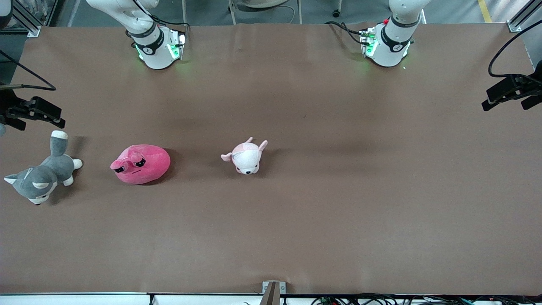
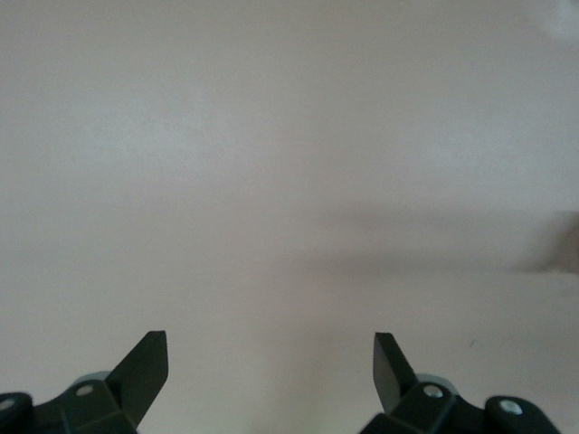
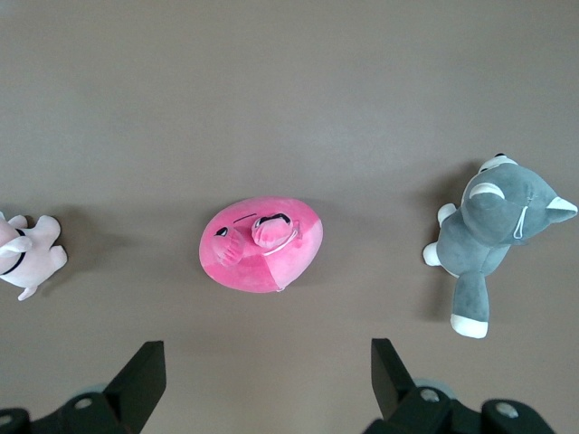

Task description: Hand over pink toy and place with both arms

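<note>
The hot-pink blob plush (image 1: 142,164) with black angry eyes lies on the brown table toward the right arm's end. In the right wrist view it (image 3: 262,244) shows below the camera. My right gripper (image 3: 267,348) hangs high over the table between its base and the pink toy, open and empty. My left gripper (image 2: 270,339) is open and empty over bare table at the left arm's end. Both grippers show in the front view, as do the right arm's base (image 1: 154,46) and the left arm's base (image 1: 387,44).
A grey-and-white dog plush (image 1: 42,176) lies beside the pink toy at the table's end, also in the right wrist view (image 3: 493,240). A pale pink-and-white animal plush (image 1: 246,157) lies toward the middle. My black grippers (image 1: 34,112) (image 1: 512,91) overhang both table ends.
</note>
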Controlling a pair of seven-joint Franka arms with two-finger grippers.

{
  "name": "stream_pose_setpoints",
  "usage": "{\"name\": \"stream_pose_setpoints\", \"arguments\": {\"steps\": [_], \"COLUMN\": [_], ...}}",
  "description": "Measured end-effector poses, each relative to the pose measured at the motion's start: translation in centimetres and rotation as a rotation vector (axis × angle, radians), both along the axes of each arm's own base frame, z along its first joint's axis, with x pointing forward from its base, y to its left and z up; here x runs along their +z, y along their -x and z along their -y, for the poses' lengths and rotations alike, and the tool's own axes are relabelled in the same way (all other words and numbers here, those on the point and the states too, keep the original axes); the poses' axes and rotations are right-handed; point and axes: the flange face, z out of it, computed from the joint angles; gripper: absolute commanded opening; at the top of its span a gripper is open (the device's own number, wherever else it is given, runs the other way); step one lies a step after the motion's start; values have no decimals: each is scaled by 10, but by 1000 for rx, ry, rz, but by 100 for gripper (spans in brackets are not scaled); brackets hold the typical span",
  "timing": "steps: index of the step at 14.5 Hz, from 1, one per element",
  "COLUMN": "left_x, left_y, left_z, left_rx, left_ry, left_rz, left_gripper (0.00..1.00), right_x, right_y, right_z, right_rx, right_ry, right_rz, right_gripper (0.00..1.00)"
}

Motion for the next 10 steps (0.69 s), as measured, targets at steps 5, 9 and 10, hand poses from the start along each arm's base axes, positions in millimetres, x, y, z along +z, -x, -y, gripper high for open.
{"name": "stream_pose_setpoints", "arguments": {"steps": [5, 9, 10], "left_x": [0, 0, 0], "left_y": [0, 1, 1], "left_z": [8, 14, 15], "left_rx": [-13, -23, -25], "left_ry": [-3, -5, -5], "left_rz": [-7, -11, -11], "left_gripper": [100, 100, 100], "right_x": [-11, -5, -3], "right_y": [12, 19, 24], "right_z": [-3, -1, -1], "right_rx": [4, 1, 1], "right_ry": [-3, -3, -3], "right_rz": [-119, -105, -93], "right_gripper": [100, 100, 100]}}
